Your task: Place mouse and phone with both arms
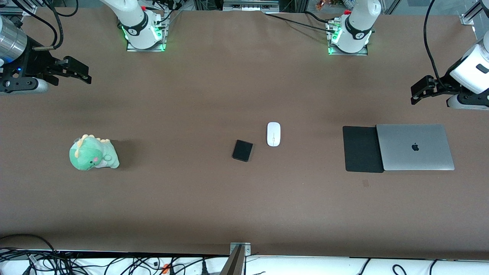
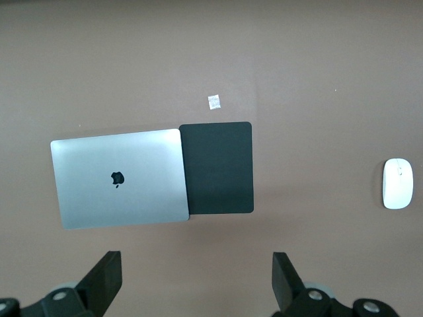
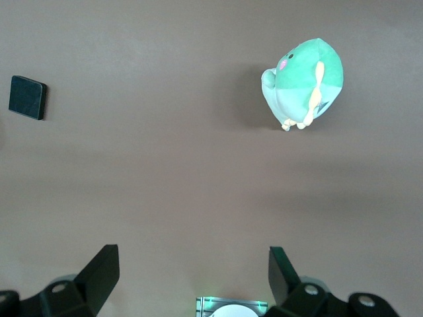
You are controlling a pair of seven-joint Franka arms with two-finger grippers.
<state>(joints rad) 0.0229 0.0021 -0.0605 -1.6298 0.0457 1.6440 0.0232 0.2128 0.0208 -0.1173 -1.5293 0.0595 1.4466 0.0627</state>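
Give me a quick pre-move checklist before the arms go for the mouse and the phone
1. Left tool open and empty, raised over the table near the laptop: ok.
2. Right tool open and empty, raised over the right arm's end of the table: ok.
3. Mouse lying free on the table, nothing on it: ok.
4. Phone flat on the table, beside the mouse, slightly nearer the front camera, not touching it: ok.
5. Mouse pad bare except where the laptop's edge overlaps it: ok.
6. Plush dinosaur well apart from the phone: ok.
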